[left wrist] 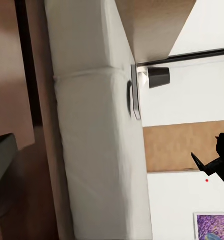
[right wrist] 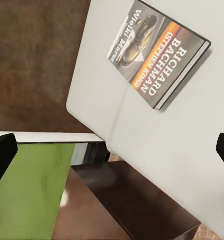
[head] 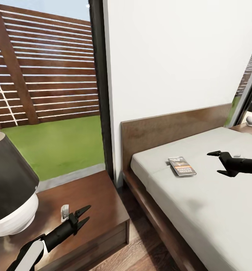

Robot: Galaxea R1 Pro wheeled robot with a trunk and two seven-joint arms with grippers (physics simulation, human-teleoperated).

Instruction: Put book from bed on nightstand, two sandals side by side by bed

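While reaching over the bed (head: 201, 195), right claw (head: 220, 162) hung spread and empty above the off-white mattress, well short of touching it. Aimed toward the book (head: 182, 166), near but still apart. Book flat, cover up, near the mattress corner closest to the headboard (head: 171, 130), on the side facing the nightstand (head: 99, 203). Seen closer from the right wrist: book (right wrist: 159, 52) lying square on the sheet, author's name legible on the cover, the two dark fingertips (right wrist: 1, 157) wide at the frame's edges with the book not between them. Probably kept that wide so the jaws could straddle the thin book from above.

Left claw (head: 81, 214) parked low over the nightstand's glossy top, jaws parted, nothing gripped. Likely held there out of the way, leaving the reach to the arm nearer the book. Small pale object (head: 65, 212) just beside it on the top; too small to identify. Big lamp (head: 9, 188) with dark shade and white base crowding the near part of that top, so free space for the book judged to lie toward the bed side.

No sandals visible. Book step judged barely begun: approach under way, grasp not yet made.
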